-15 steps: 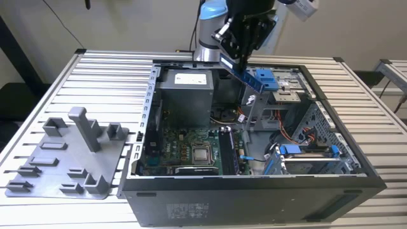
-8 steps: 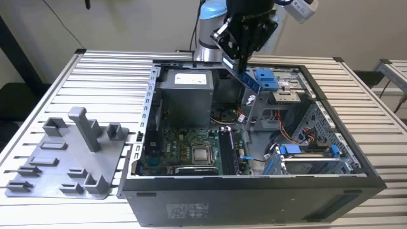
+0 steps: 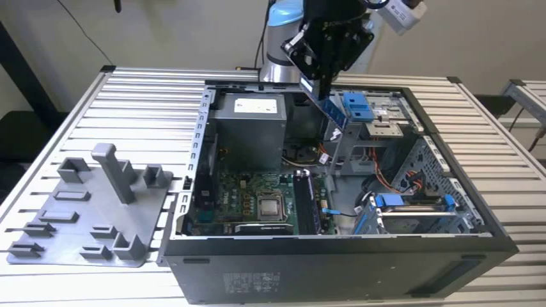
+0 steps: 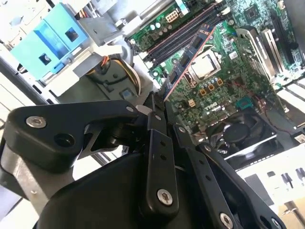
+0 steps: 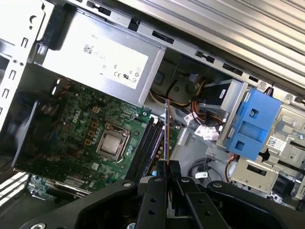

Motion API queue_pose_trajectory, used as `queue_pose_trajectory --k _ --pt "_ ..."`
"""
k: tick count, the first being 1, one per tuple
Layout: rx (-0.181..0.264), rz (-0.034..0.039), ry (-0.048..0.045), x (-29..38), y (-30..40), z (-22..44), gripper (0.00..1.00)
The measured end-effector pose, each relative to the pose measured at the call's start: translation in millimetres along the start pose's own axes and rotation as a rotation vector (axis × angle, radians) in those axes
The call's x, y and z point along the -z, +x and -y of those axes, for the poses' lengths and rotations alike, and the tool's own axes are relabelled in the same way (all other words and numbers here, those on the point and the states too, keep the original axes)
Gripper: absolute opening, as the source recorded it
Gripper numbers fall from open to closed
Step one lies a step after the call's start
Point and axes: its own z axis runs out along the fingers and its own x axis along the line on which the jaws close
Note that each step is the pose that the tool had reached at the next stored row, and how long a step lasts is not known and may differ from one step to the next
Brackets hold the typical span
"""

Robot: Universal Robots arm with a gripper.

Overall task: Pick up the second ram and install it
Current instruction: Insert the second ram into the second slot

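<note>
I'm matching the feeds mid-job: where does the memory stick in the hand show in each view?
Exterior view: the memory stick hangs slanted below the hand, over the open case, seen beside the blue bracket.
Second wrist view: it runs from the hand out over the green board.
First wrist view: seen edge-on, a thin line reaching from the hand over the board.
Shared landmark: the blue bracket, in all three.

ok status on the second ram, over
Gripper shut on second ram. Stick in the air over open computer case, not yet in memory slots. Blue drive bracket close beside it in exterior view.
</note>
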Motion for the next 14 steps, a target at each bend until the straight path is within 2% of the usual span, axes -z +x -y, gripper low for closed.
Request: queue_pose_trajectory --k 14 --pt "-0.214 0.0006 0.0149 -1.7 0.2 0.0 0.14"
